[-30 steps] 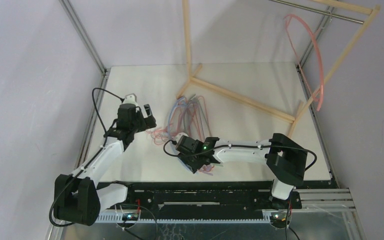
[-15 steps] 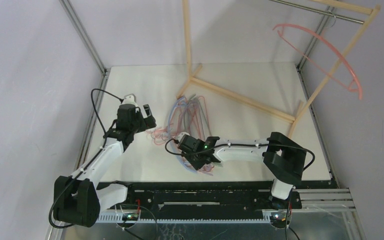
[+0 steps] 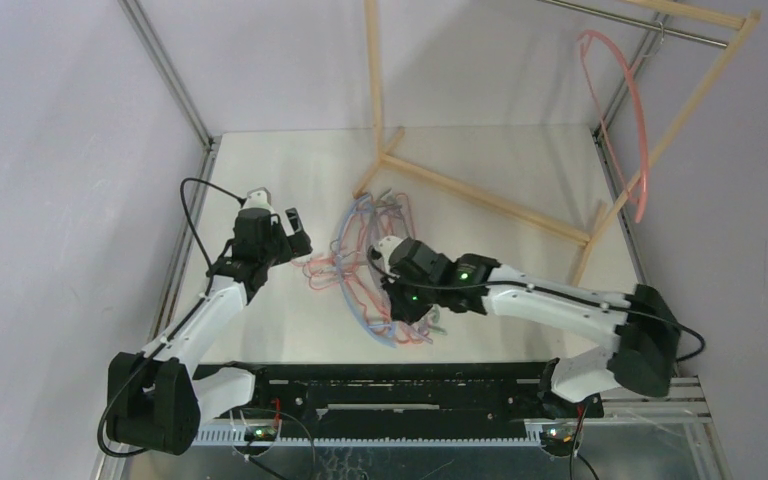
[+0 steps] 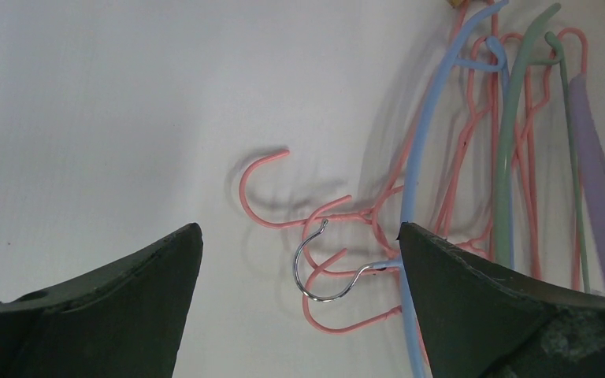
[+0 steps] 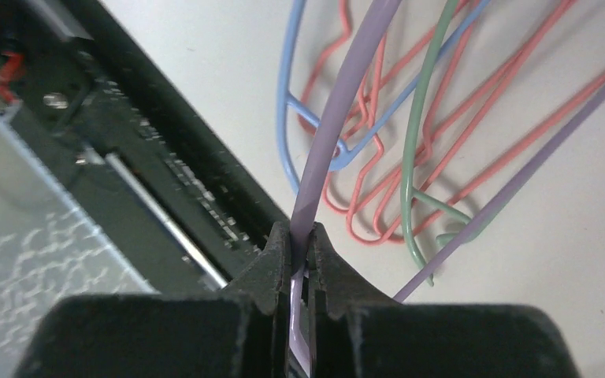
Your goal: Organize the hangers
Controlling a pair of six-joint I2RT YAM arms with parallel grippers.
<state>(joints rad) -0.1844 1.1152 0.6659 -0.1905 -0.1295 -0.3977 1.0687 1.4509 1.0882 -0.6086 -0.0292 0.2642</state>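
Between right jaws: lilac hanger [image 5: 345,118], arm clamped edge-on, jaws pressed tight against it. Ahead of right jaws: blue hanger [image 5: 282,118], grey-green hanger [image 5: 411,134] and pink wire hangers [image 5: 366,237], tangled flat on surface [image 5: 567,260]. Left jaws: spread wide, nothing gripped. Ahead of left jaws, in line with gap: metal hook [image 4: 296,264] and pink hook [image 4: 242,189] at pile edge. Far beyond right jaws: salmon hanger [image 3: 641,150] hanging from metal rail [image 3: 660,31] of wooden rack frame [image 3: 480,198].
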